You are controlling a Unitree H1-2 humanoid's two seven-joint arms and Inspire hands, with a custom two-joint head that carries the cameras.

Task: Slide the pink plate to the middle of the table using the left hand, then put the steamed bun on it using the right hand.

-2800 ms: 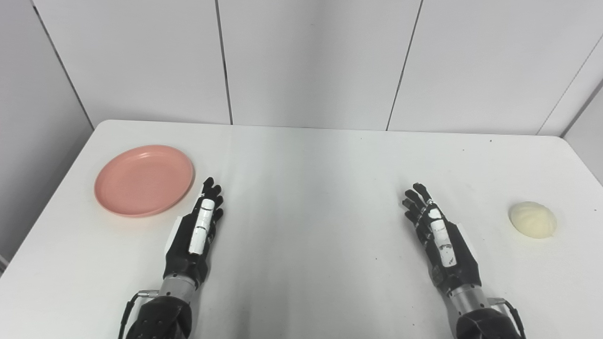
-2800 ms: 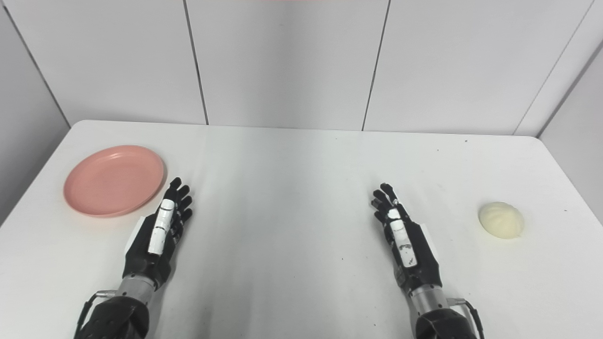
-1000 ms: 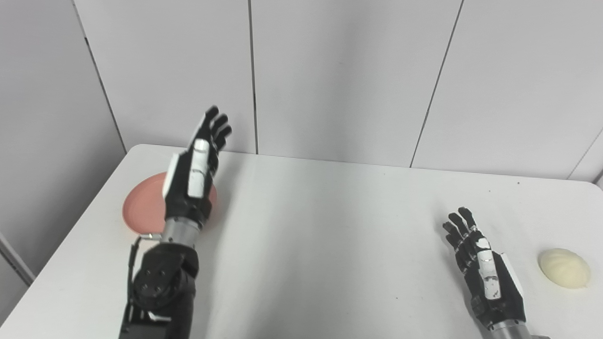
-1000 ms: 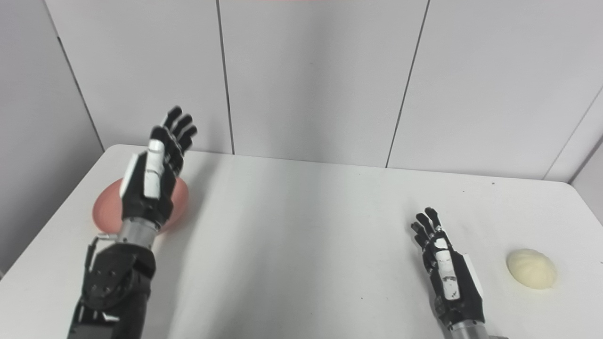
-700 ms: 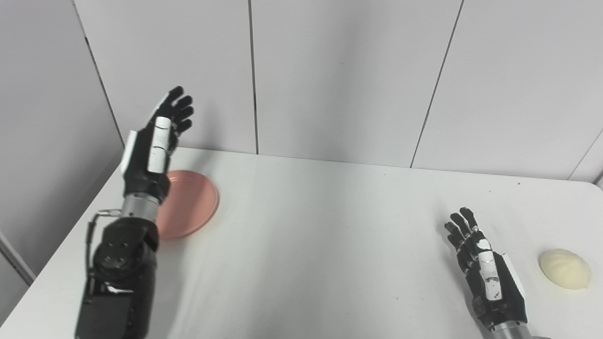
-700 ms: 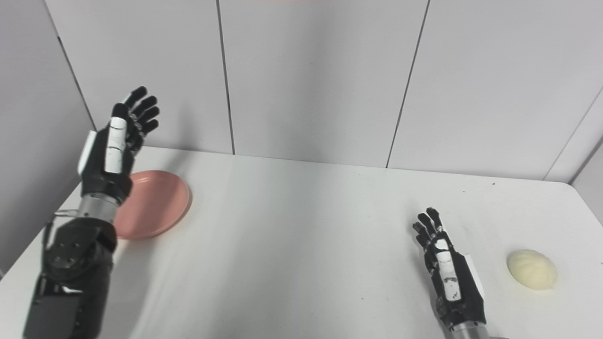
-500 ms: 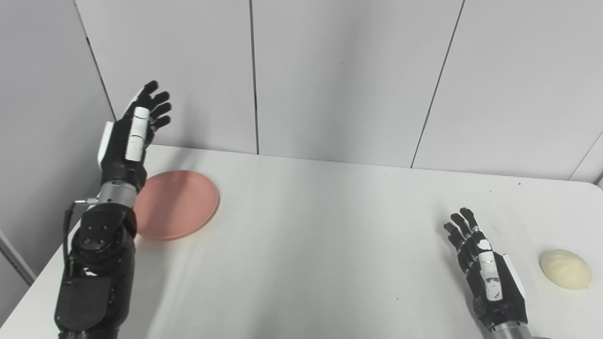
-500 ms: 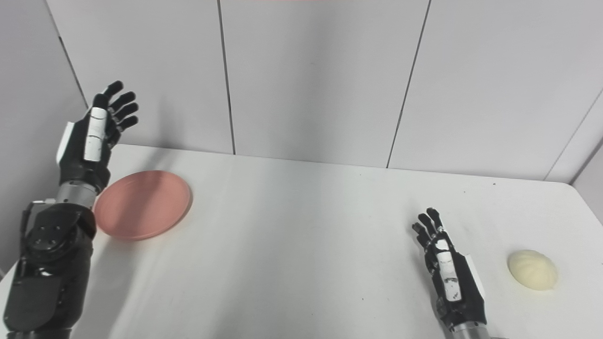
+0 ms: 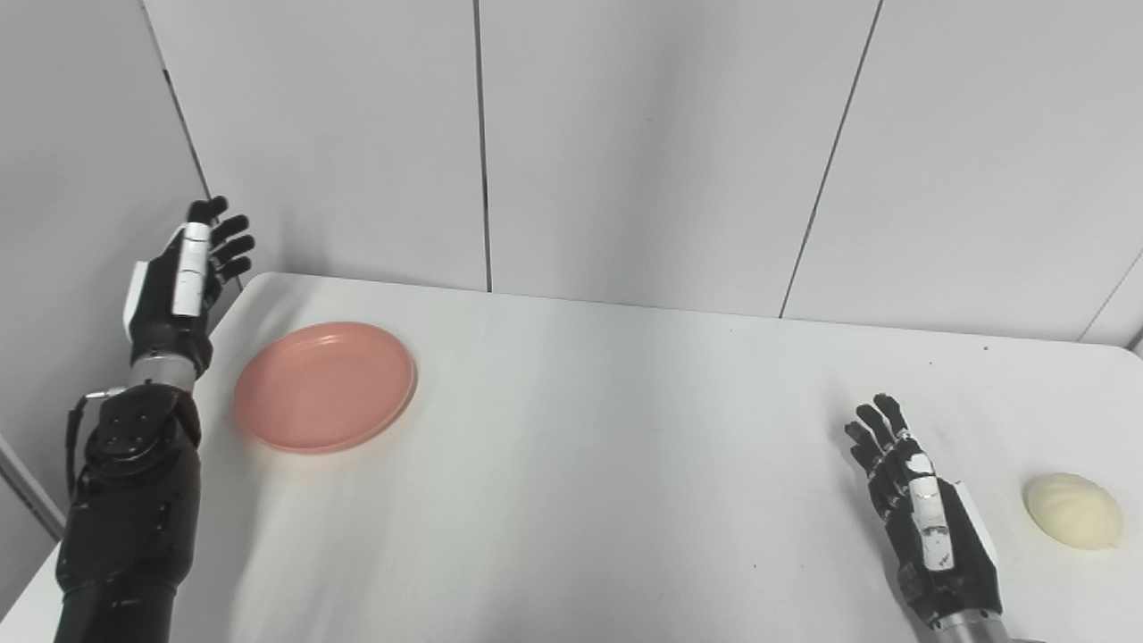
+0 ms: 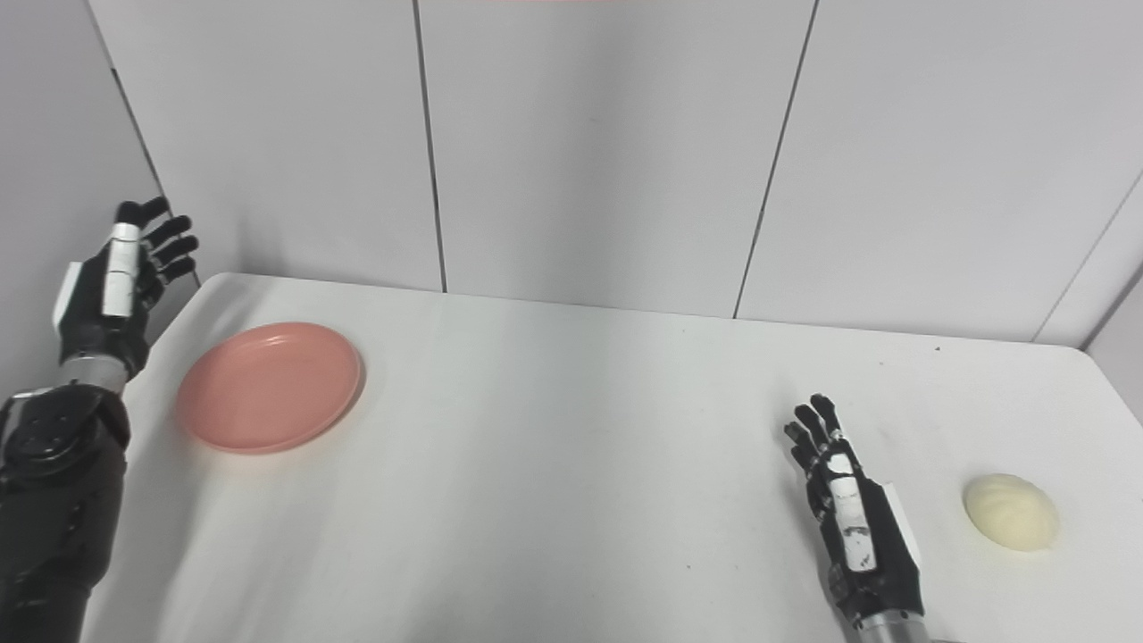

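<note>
Both hands splayed, empty, touching nothing.

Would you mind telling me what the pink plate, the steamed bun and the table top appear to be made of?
Pink plate: probably plastic or melamine, with an even matte colour, a thin raised rim and no glaze glare.
Steamed bun: pale cream, matte, with faint pleats; real dough or a foam replica, I cannot tell.
Table: smooth white top, likely laminate, with a soft sheen and a few dark specks.
</note>
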